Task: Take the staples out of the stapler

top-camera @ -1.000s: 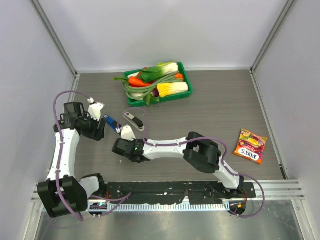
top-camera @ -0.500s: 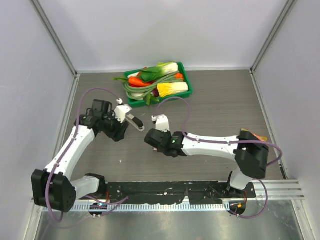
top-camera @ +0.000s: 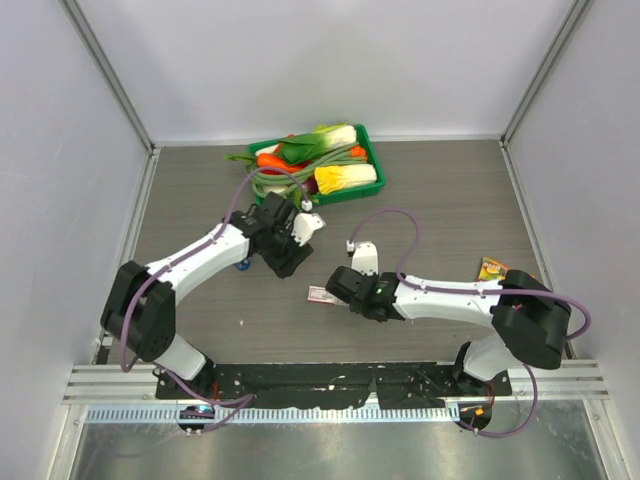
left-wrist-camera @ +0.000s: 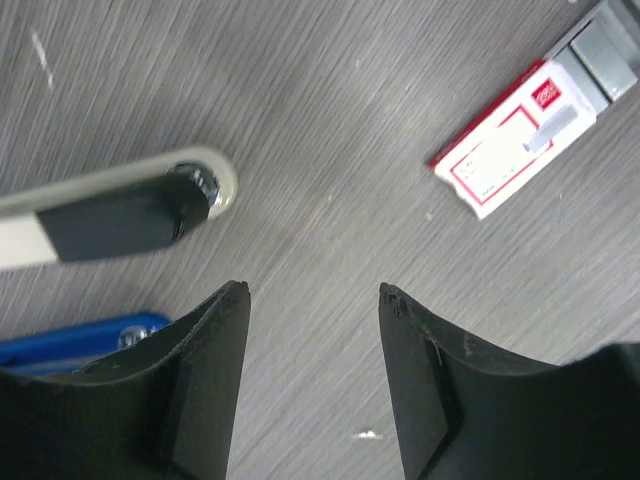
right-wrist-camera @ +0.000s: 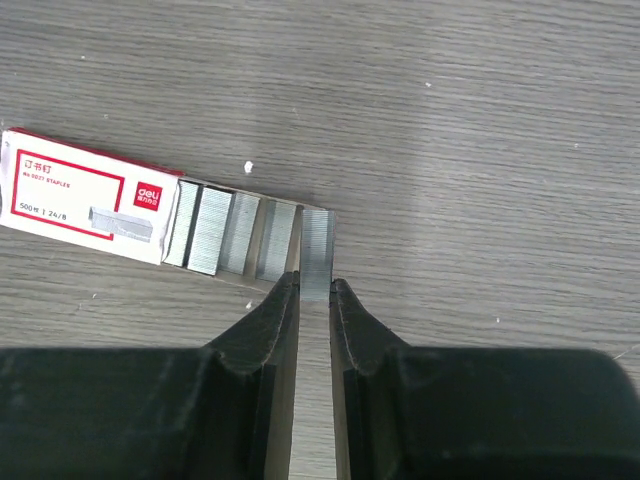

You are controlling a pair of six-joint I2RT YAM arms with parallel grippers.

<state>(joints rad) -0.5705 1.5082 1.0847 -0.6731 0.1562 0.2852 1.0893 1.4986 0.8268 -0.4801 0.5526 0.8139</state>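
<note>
Open table (left-wrist-camera: 330,200) lies ahead of my left gripper (left-wrist-camera: 313,290); the white-and-black stapler (left-wrist-camera: 120,210) lies near one finger. The staples (right-wrist-camera: 315,245) fill my right gripper (right-wrist-camera: 315,287), staple box (right-wrist-camera: 85,195) alongside.

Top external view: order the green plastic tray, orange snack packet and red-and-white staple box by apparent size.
Largest: green plastic tray.
Then orange snack packet and red-and-white staple box: both partly hidden by the right arm, unranked.

Left gripper (left-wrist-camera: 312,291) agape, right gripper (right-wrist-camera: 314,284) narrowly pinched (both arms outstretched, low).
</note>
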